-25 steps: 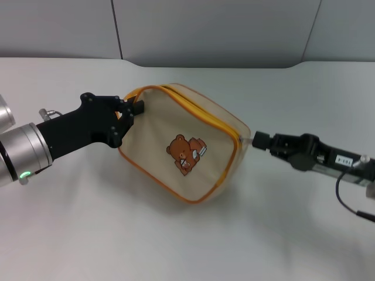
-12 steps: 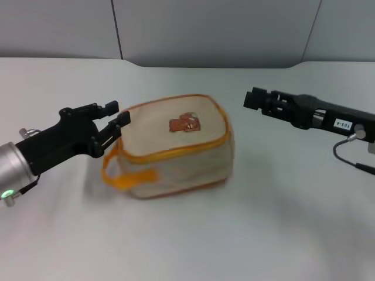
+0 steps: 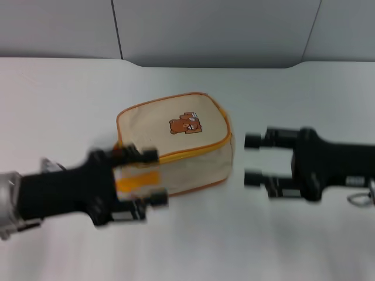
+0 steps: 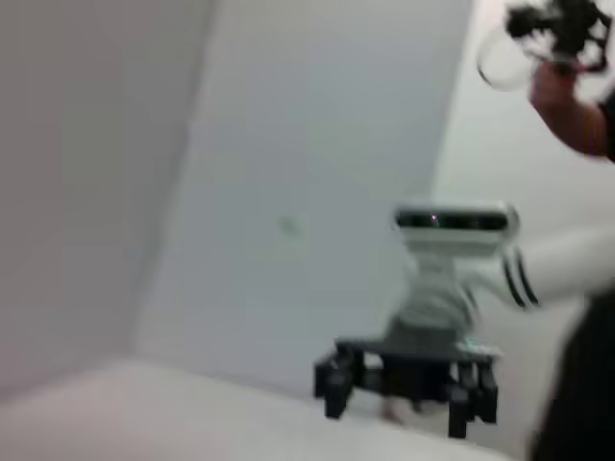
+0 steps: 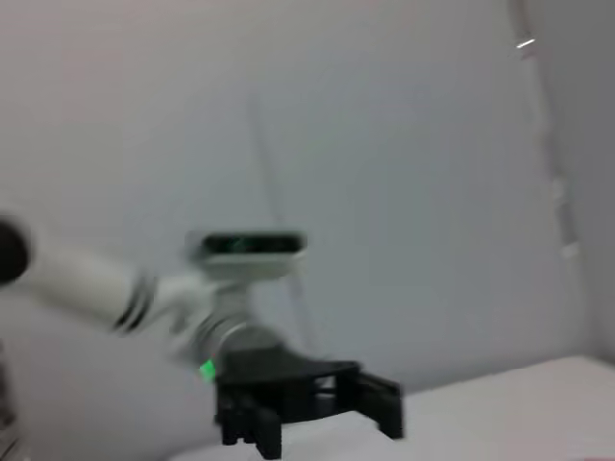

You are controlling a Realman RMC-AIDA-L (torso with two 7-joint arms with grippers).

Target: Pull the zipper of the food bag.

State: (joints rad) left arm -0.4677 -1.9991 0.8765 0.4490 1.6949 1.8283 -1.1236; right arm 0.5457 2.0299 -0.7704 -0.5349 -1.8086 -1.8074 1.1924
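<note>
The food bag (image 3: 176, 143) lies on the white table with its bear picture (image 3: 184, 124) facing up and its orange strap handle (image 3: 137, 180) on the near left end. The zipper pull tab cannot be made out. My left gripper (image 3: 153, 178) is open and motion-blurred, at the strap end, its fingers above and below the handle. My right gripper (image 3: 252, 159) is open and empty, above the table just right of the bag, apart from it. The left wrist view shows the right gripper (image 4: 408, 379) far off. The right wrist view shows the left gripper (image 5: 307, 408). Neither shows the bag.
The white table (image 3: 70, 99) stretches around the bag to grey wall panels (image 3: 205, 29) at the back. A person's arm (image 4: 567, 86) shows in a far corner of the left wrist view.
Two seconds ago both grippers held the bag tilted up. They let go and it settled bear-side up. Both open grippers have now risen a little beside its two ends.
</note>
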